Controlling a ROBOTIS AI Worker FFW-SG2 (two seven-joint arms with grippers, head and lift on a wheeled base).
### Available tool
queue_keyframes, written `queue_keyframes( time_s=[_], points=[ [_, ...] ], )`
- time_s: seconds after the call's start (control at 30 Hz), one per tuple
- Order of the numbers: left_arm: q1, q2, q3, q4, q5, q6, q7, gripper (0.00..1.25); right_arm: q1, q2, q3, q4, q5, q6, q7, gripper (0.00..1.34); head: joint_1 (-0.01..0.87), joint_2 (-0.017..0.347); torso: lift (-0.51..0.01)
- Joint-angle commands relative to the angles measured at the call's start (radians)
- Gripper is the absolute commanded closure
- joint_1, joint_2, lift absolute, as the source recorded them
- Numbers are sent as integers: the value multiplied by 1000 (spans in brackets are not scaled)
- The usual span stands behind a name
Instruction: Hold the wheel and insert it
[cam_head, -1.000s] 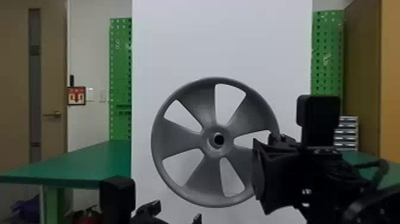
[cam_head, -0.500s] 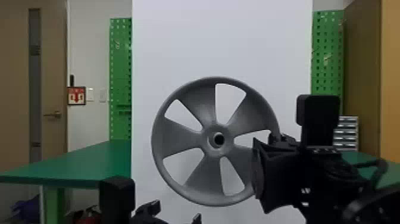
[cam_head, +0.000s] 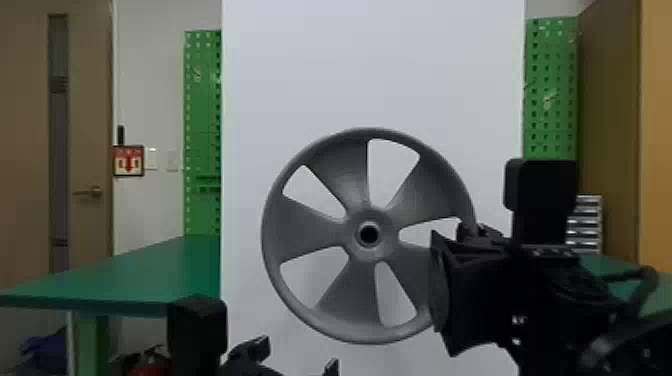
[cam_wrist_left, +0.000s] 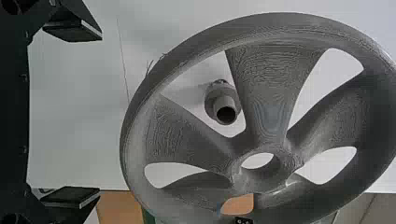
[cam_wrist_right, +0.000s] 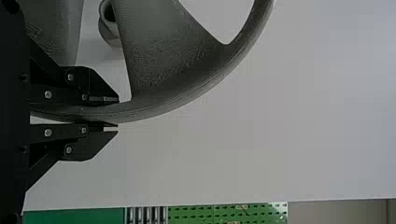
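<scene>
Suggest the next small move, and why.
I'd probably ease the wheel gently forward onto the peg. The right end effector grips the rim; from the head, a dark ring-edged opening, likely the peg's hollow end, sits centred in the hub, while the left wrist view shows the peg still beyond the wheel.

The head view looks forward at the wheel (cam_head: 352, 234), which both wrist views share from closer in.

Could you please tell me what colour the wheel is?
The wheel is plain grey, seen best in the head view.
</scene>
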Motion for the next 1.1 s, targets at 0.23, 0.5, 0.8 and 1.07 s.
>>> queue_keyframes(
  time_s=[0.23,0.5,0.8,1.07],
  points=[
    [0,0,0,0,0,0,0,114,-2,1,1,5,-8,0,1,1276,12,156,-473],
    [0,0,0,0,0,0,0,114,-2,1,-1,8,-8,0,1,1276,12,156,-473],
    [0,0,0,2,0,0,0,114,-10,1,-5,21,-12,0,1,1276,12,156,-473],
    [-2,0,0,2,0,0,0,114,-22,1,-5,63,-28,-18,1,1279,12,156,-473]
  ],
)
